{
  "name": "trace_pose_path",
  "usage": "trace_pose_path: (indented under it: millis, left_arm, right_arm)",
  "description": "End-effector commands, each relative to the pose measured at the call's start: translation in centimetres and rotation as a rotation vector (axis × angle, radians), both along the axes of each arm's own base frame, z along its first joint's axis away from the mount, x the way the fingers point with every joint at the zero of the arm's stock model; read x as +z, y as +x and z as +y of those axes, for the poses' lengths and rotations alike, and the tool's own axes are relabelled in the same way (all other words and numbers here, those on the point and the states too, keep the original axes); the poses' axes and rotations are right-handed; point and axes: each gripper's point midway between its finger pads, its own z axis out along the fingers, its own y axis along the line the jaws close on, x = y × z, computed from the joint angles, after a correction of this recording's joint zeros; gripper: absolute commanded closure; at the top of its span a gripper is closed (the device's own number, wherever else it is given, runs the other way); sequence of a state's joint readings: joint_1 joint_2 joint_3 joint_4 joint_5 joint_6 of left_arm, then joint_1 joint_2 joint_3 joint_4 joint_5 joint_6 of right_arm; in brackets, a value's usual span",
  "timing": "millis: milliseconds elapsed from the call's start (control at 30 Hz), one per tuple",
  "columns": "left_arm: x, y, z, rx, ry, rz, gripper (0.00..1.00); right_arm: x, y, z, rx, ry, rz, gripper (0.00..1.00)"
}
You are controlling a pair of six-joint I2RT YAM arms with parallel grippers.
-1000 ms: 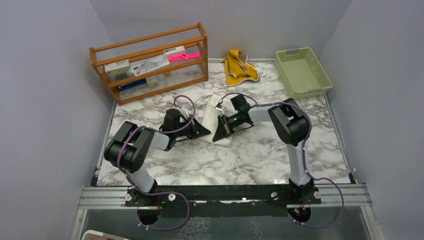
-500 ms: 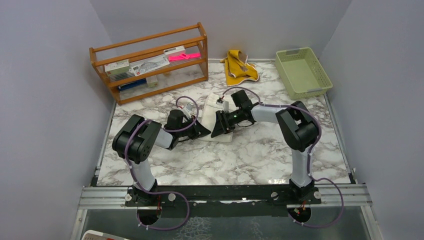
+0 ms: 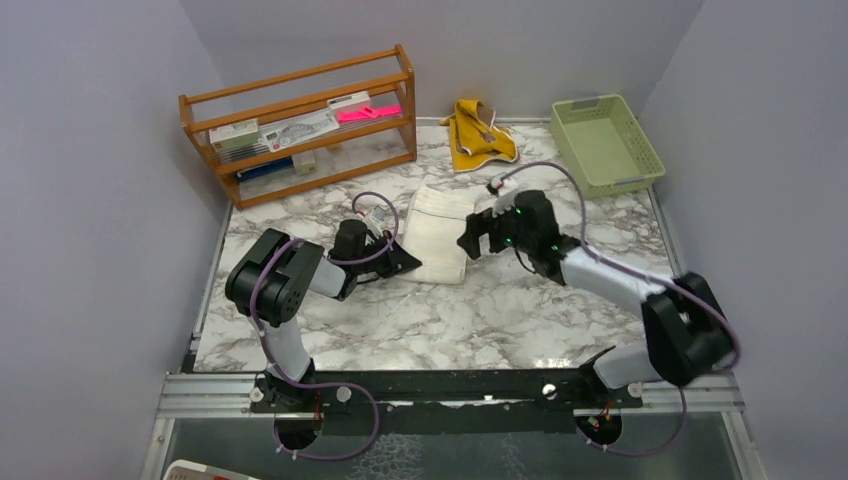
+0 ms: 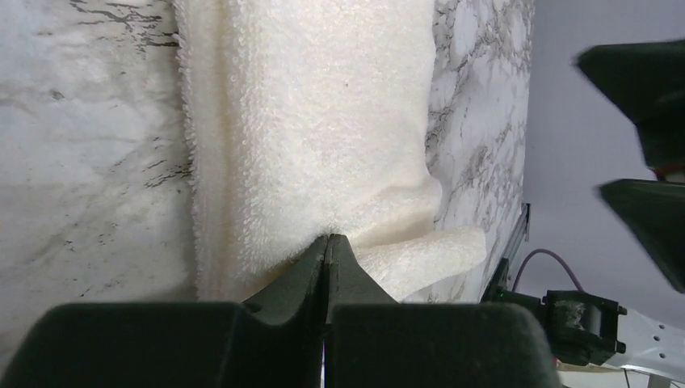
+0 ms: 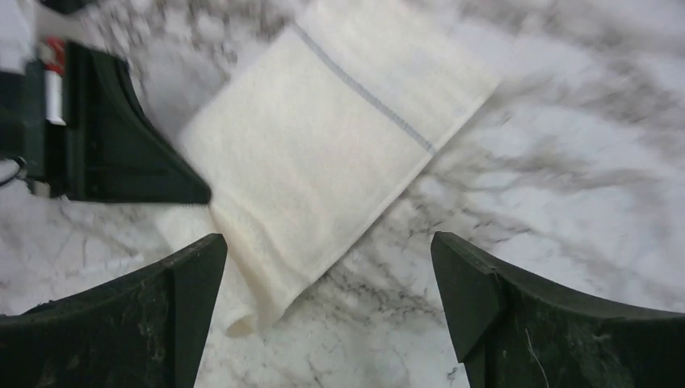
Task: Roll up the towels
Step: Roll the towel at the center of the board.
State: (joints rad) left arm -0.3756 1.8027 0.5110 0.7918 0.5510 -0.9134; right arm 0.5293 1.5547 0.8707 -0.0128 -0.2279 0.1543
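Observation:
The cream-white towel (image 3: 437, 232) lies folded flat on the marble table, with a loose corner (image 5: 234, 319) curling at its near end. My left gripper (image 3: 412, 266) is shut at the towel's left edge, and the cloth (image 4: 323, 121) puckers up into its closed tips (image 4: 327, 238). My right gripper (image 3: 472, 238) hangs wide open above the towel's right side, with nothing between its fingers (image 5: 327, 242). The mustard-yellow towel (image 3: 480, 135) lies crumpled at the back of the table, away from both grippers.
A wooden rack (image 3: 300, 125) holding papers and a pink item stands at the back left. A pale green basket (image 3: 605, 142) sits at the back right. Grey walls close in on three sides of the marble table (image 3: 430, 320).
My right gripper has opened from shut, let go of the cream-white towel and drawn back to the right. The left gripper has stayed shut at the towel's edge.

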Motion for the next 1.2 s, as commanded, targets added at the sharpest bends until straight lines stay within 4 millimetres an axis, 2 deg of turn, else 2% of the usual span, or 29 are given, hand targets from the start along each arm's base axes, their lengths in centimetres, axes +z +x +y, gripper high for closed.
trace_pose_path:
  millis: [0,33,100,167,233,333,433,567,700,900,1033,1167]
  left_arm:
    - [-2.7,-0.7,1.2,0.026,0.087,0.038,1.00]
    - [-2.5,-0.6,1.2,0.026,0.085,0.037,1.00]
    - [-2.2,-0.5,1.1,0.024,0.080,0.031,1.00]
    - [-1.9,-0.4,0.9,0.021,0.074,0.026,1.00]
    - [-1.7,-0.3,0.9,0.020,0.071,0.025,1.00]
    - [-1.6,-0.1,0.8,0.021,0.072,0.024,1.00]
    - [-1.6,-0.1,0.8,0.019,0.075,0.025,1.00]
    - [-1.5,0.0,0.7,0.015,0.076,0.027,1.00]
    - [-1.4,0.2,0.6,0.007,0.080,0.025,1.00]
    - [-1.3,0.3,0.6,-0.005,0.092,0.023,1.00]
    - [-1.3,0.4,0.5,-0.013,0.095,0.026,1.00]
    - [-1.2,0.5,0.4,-0.023,0.096,0.027,1.00]
  right_arm:
    - [11.2,2.6,-3.7,-0.239,0.252,-0.590,0.00]
    - [11.3,2.4,-2.7,-0.143,0.215,-0.603,0.04]
    - [9.8,1.7,-0.2,0.038,0.094,-0.534,0.16]
    - [8.8,-0.5,1.6,0.161,-0.005,-0.601,0.23]
    - [8.5,-3.7,3.3,0.283,-0.091,-0.791,0.23]
    - [5.2,-8.6,5.5,0.549,-0.196,-0.914,0.25]
    - [2.1,-10.9,6.5,0.711,-0.329,-0.951,0.25]
    - [-1.3,-11.0,6.5,0.819,-0.533,-0.986,0.26]
    - [-2.2,-10.2,6.9,0.842,-0.628,-1.050,0.26]
    - [-4.1,-8.7,7.5,0.864,-0.727,-1.055,0.28]
    - [-5.9,-7.9,7.4,0.881,-0.801,-1.007,0.46]
    - [-7.4,-8.1,7.1,0.920,-0.830,-0.941,0.64]
